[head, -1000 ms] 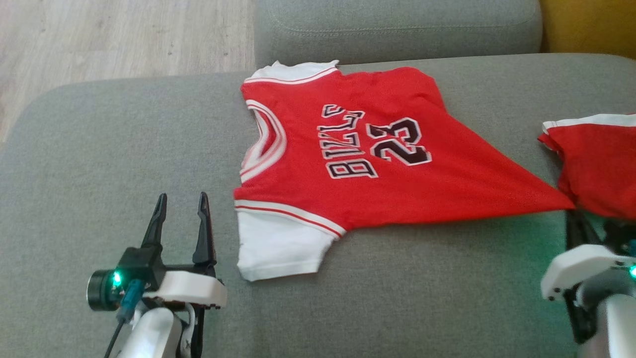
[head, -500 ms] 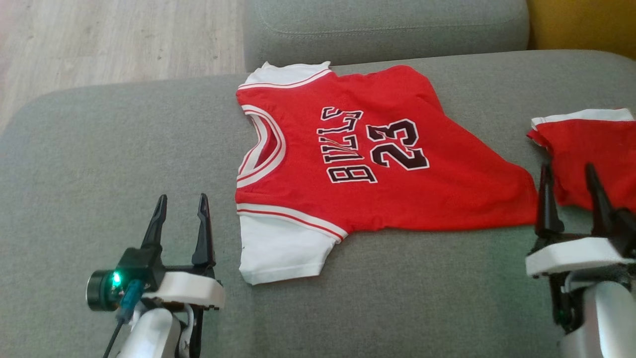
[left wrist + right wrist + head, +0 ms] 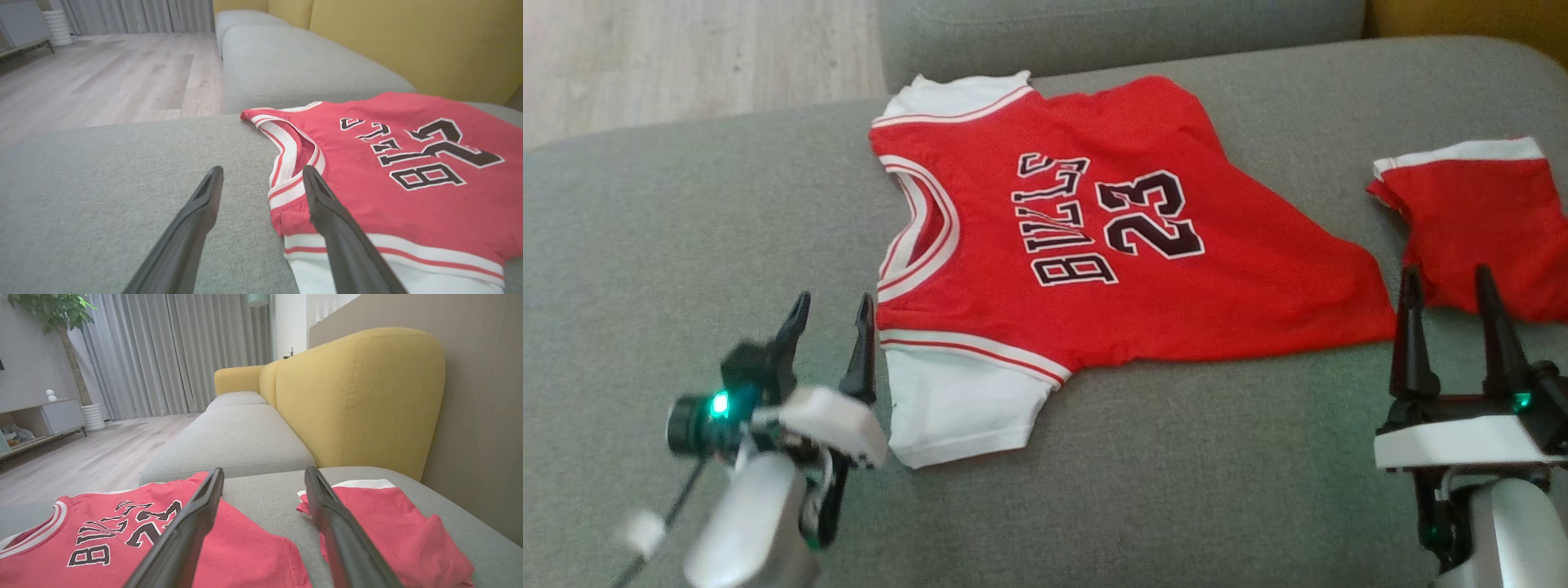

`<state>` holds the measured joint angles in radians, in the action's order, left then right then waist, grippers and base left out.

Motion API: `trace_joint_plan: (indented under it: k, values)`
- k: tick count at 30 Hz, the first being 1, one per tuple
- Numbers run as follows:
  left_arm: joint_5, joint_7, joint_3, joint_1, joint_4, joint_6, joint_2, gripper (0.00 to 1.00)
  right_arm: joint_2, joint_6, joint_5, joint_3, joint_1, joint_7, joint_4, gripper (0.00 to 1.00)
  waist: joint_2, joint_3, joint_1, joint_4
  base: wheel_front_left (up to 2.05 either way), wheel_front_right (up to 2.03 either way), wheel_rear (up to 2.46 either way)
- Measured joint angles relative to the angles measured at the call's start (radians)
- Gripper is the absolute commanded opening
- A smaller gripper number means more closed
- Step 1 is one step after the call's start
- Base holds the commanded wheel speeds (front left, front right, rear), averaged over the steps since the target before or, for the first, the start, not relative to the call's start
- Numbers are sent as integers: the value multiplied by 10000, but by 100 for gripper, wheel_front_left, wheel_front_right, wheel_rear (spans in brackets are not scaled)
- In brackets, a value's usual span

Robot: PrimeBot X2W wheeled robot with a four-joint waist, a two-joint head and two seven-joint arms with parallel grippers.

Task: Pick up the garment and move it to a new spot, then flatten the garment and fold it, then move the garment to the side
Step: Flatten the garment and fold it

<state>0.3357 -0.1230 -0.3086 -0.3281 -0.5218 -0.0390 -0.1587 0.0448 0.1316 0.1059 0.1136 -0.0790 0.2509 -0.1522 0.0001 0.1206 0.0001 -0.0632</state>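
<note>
We see the red jersey [image 3: 1094, 245] spread mid-frame on the grey sofa cushion [image 3: 686, 204]. Our left gripper [image 3: 834, 299], lower left, and right gripper [image 3: 1445, 273], lower right, both gape empty. Flattening seems in hand (the hem lies skewed) — next, we judge, pinch and pull the collar left.

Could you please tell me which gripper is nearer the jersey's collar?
Left. The left gripper sits just beside the collar; the right gripper is past the hem of the jersey.
</note>
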Motion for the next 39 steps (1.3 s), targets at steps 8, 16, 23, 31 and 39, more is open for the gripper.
trace_joint_plan:
  k: [8,16,23,31,39]
  values:
    - [151,1457,-330,-1695,-1785,700,-184,100,0,0,90,-295,-204,2,75,100,0,620,1,-437,0,0,0]
    - [151,2050,-545,-2588,-3219,1110,-445,100,0,0,280,-443,-364,2,90,100,0,1102,0,-1034,0,0,0]
    - [157,1941,-709,-3167,-3693,1427,-617,0,0,0,278,-485,-394,2,19,100,0,1347,-1,-1361,0,0,0]
    - [150,495,-552,-3901,-4080,1162,-1064,0,0,0,336,-604,-482,2,2,100,0,1475,0,-1563,0,0,0]
    - [73,-2,-447,-5553,-4621,1118,-1411,0,0,0,366,-828,-670,2,12,100,0,1700,0,-1625,0,0,0]
